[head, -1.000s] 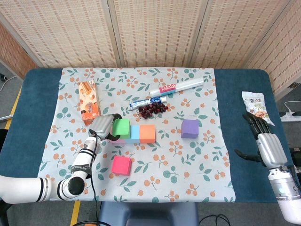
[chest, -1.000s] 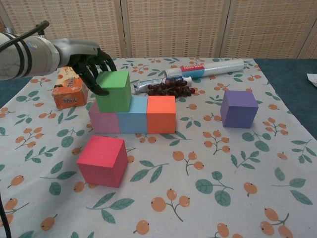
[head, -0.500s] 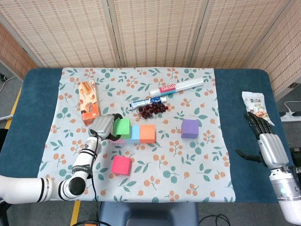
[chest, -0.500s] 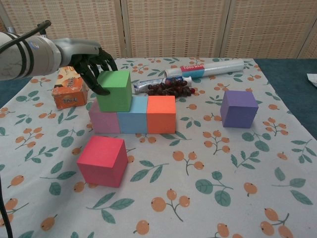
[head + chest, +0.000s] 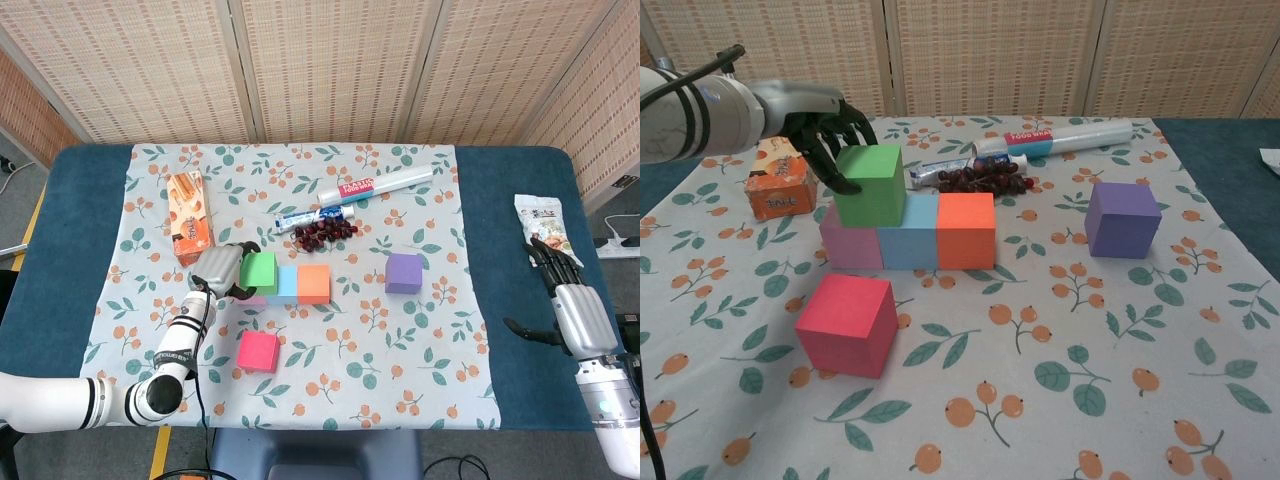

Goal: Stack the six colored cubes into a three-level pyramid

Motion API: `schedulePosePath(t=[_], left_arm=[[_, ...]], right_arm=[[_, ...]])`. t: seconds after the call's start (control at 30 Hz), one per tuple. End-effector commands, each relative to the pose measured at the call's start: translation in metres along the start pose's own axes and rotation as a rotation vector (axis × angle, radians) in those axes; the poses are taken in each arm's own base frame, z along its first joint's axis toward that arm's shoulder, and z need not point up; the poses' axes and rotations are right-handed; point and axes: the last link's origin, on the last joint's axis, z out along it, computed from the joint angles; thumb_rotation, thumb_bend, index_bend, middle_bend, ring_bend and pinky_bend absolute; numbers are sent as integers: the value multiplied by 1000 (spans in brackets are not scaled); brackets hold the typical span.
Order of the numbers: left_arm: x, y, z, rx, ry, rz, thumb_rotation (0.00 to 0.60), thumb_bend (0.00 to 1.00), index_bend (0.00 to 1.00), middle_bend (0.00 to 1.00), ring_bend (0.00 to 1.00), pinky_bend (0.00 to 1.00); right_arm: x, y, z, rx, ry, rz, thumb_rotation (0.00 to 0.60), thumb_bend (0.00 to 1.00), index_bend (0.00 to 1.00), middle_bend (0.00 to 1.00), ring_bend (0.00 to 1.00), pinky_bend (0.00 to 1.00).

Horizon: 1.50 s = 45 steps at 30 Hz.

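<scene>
The floral-clothed surface point(image 5: 1200, 330) lies open between the magenta foam cube point(image 5: 848, 323) near left and the purple foam cube point(image 5: 1122, 218) far right. The left hand point(image 5: 825, 125) wraps its dark fingers point(image 5: 836, 165) around the green foam cube point(image 5: 871, 184), set atop the lilac foam cube point(image 5: 847, 247) and light-blue foam cube point(image 5: 908, 238); the orange foam cube point(image 5: 966, 229) ends that row. The right hand point(image 5: 566, 300) rests spread and unladen at the right edge.

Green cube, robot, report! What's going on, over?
Left hand holds green cube on the pink-blue-orange row. Right hand open, off to the side. Magenta cube and purple cube still loose. Nothing blocking.
</scene>
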Motion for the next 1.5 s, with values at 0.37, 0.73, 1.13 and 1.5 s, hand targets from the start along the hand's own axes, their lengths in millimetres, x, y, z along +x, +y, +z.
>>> schedulePosePath(t=[0.37, 0.73, 1.13, 1.5], left_arm=[[1, 2, -1, -6, 10, 7, 600, 312, 231, 329, 256, 386], [1, 2, 1, -6, 8, 17, 600, 314, 231, 324, 250, 386], [-1, 2, 0, -6, 0, 23, 600, 313, 139, 261, 190, 379], [-2, 3, -5, -21, -6, 16, 600, 313, 0, 10, 0, 273]], right_arm=[[1, 2, -2, -9, 1, 2, 600, 64, 0, 0, 0, 0], [1, 1, -2, -11, -1, 1, 600, 64, 0, 0, 0, 0], [2, 2, -4, -14, 0, 5, 600, 65, 0, 0, 0, 0], [3, 1, -4, -13, -6, 7, 600, 64, 0, 0, 0, 0]])
